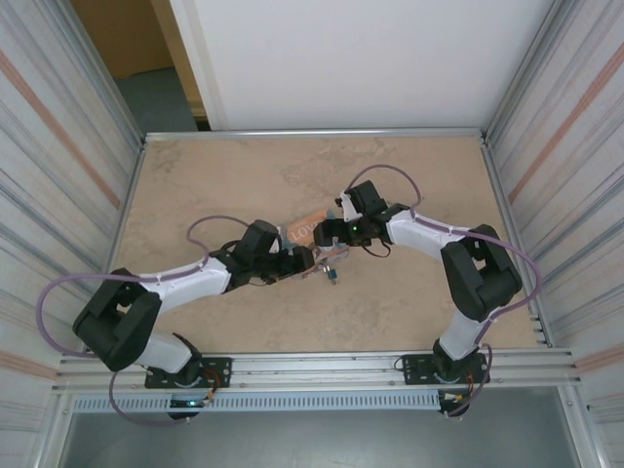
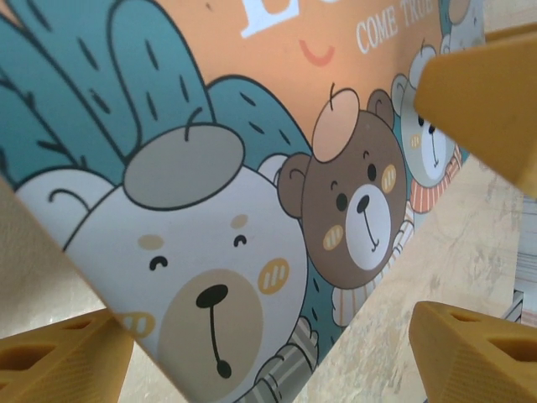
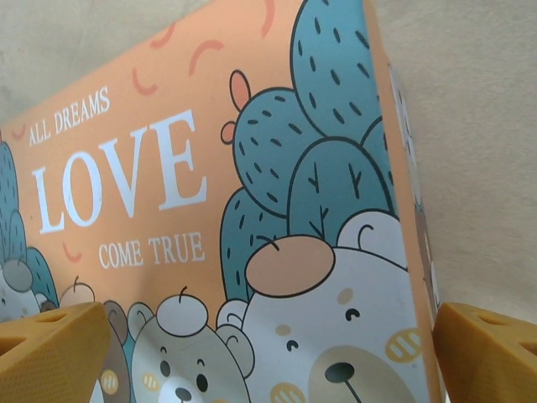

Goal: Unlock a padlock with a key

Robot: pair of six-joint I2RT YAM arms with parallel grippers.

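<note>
1. Padlock (image 1: 332,277) lies on the worktop (image 1: 214,175) in the top view. It is a tiny blue block with a bit of pale metal, just on the near side of where my 2 hands meet. It is too small for me to tell whether it is locked.
2. My left hand (image 1: 304,261) reaches in from the left to the middle of the worktop. It is just beside the padlock and close against the near edge of the orange picture box (image 1: 306,232).
3. On the left wrist camera this hand is released. Its 2 yellow fingers (image 2: 59,365) stand wide apart at the bottom corners. A corner of the box, with a pale bear and a brown bear (image 2: 357,206) printed on it, comes down between them. Bare worktop shows between that corner and the right-side finger.
4. My right hand (image 1: 330,237) comes in from the right and sits at the box's right end, near the padlock.
5. On the right wrist camera this hand also reads as released, its fingers (image 3: 50,353) spread to both bottom corners. The "LOVE" face of the box spans the gap between them. One finger is just beside the box's edge, and the other sits in front of the face.
</note>
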